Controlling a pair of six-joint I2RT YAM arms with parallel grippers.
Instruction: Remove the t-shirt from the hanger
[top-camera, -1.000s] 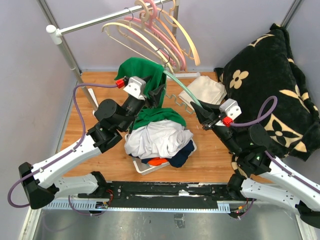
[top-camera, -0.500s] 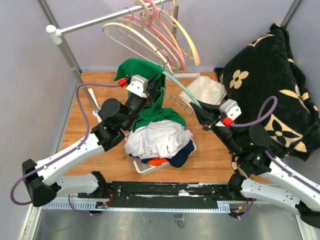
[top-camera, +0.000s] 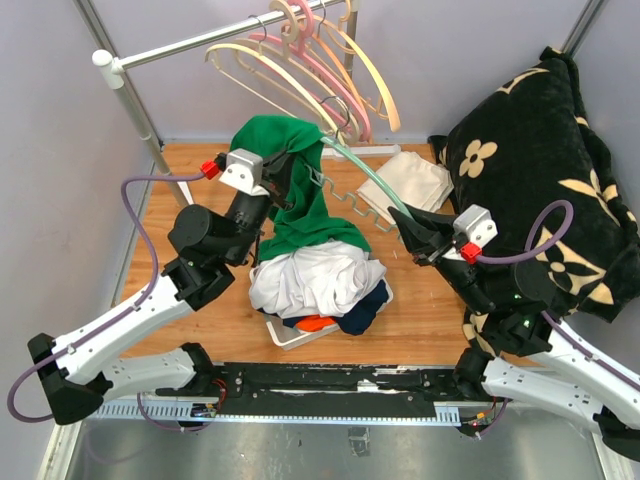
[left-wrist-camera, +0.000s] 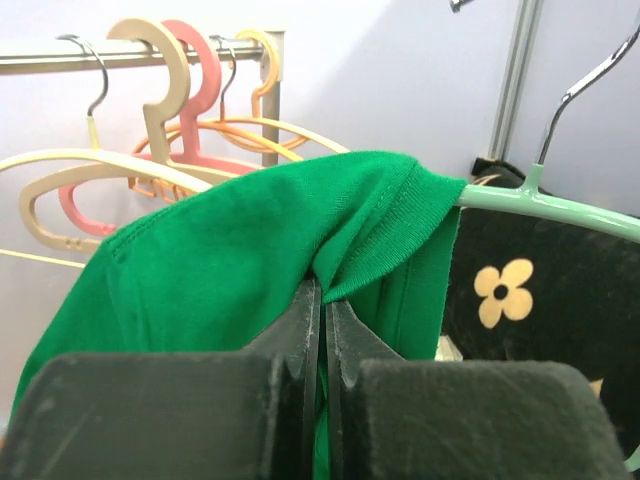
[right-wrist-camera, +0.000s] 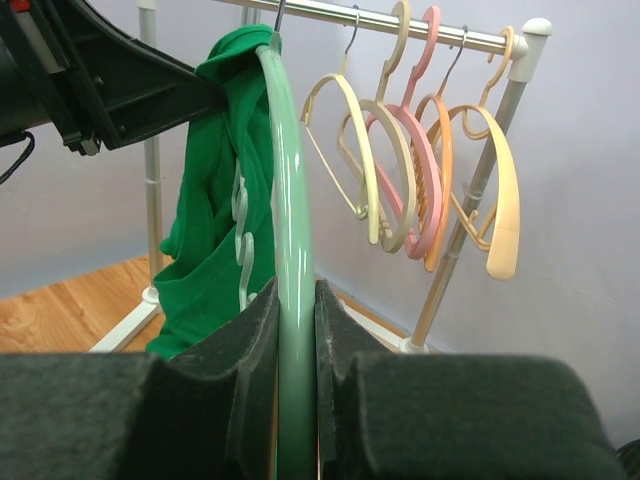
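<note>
**Both grippers clamped, shirt on its hanger**

The green t-shirt (top-camera: 305, 215) hangs in the upper middle of the overhead view, draped over the far end of the pale green hanger (top-camera: 365, 182), its lower part reaching the heap of clothes (top-camera: 315, 280); the left gripper (left-wrist-camera: 322, 300) is pinched together on the shirt's collar; the right gripper (right-wrist-camera: 297, 305), at centre right, is closed tight on the hanger's arm.
</note>
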